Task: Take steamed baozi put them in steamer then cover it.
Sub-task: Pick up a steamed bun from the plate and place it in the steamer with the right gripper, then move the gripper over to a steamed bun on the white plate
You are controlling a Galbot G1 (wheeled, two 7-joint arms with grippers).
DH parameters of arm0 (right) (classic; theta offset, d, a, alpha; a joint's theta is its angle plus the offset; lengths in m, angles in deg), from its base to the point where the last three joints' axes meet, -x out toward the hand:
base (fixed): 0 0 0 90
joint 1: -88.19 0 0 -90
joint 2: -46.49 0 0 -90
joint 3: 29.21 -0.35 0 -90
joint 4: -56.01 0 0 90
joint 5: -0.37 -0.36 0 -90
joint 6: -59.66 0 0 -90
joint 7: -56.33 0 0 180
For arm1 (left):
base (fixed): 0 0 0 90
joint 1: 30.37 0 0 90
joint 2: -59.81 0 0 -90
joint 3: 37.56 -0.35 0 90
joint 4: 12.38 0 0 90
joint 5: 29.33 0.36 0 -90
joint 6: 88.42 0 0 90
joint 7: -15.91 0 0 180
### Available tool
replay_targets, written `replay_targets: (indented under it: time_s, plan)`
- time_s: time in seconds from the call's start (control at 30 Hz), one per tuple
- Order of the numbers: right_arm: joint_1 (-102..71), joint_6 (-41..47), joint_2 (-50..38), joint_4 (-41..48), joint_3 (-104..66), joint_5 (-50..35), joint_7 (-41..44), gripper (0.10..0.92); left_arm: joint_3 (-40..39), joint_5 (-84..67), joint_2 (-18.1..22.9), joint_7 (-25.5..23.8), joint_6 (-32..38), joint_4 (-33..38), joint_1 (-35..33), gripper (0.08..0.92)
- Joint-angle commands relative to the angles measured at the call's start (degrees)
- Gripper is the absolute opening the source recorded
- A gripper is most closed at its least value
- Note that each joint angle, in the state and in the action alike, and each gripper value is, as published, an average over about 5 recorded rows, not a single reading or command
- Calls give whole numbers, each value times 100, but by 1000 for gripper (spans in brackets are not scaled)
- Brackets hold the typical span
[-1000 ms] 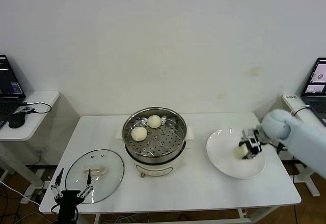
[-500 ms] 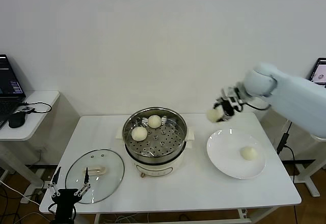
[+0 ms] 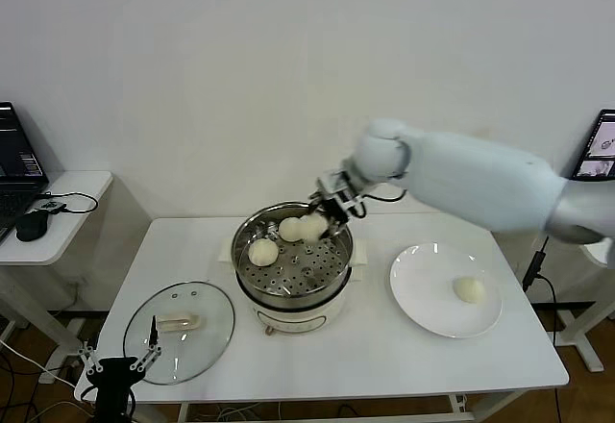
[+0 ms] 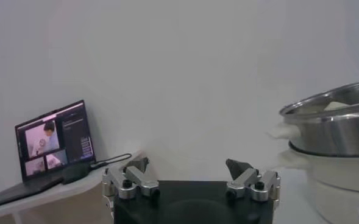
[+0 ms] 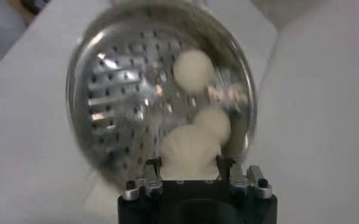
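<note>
— Right gripper [image 3: 325,219]: what do you see it doing?
— Your fingers pinch a smooth, cream-white baozi [image 3: 313,226] above the far right of the shiny round steel steamer [image 3: 293,255].
— And inside?
— Two round buns [image 3: 263,251] sit on the perforated tray; another lies on the white plate [image 3: 445,290] at right.
— Left gripper [image 3: 117,365]?
— Spread wide, near left, just beside the glass cover [image 3: 179,319].

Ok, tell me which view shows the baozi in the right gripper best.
The right wrist view: the held baozi fills the space between the right gripper fingers, over the steamer tray. The head view shows it small, partly hidden by the gripper. The left wrist view does not show it.
</note>
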Motion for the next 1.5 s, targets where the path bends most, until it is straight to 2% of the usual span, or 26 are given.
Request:
replay_targets:
  time_s: [0.03, 0.33, 0.73, 0.83, 1.03, 1.17, 1.5]
  plan:
    - [-163, -1108, 881, 291, 433, 719, -77, 586, 34, -25, 4, 4, 2, 2, 2, 823]
    - [-214, -1531, 935, 250, 516, 938, 84, 594, 33, -54, 3, 19, 44, -35, 16, 823]
    - [-169, -1626, 811, 232, 514, 1152, 282, 596, 9, -57, 11, 36, 88, -67, 17, 823]
    - [-154, -1614, 756, 200, 488, 1112, 221, 637, 10, -58, 13, 38, 90, -64, 16, 823]
    - [121, -1453, 543, 88, 340, 855, 279, 791, 14, -58, 12, 35, 84, -41, 18, 823]
    - [363, -887, 192, -72, 189, 704, 441, 820, 21, -60, 4, 31, 79, -22, 24, 823]
    - [593, 1573, -1518, -811, -127, 235, 452, 823, 7, -68, -33, 5, 24, 14, 107, 823]
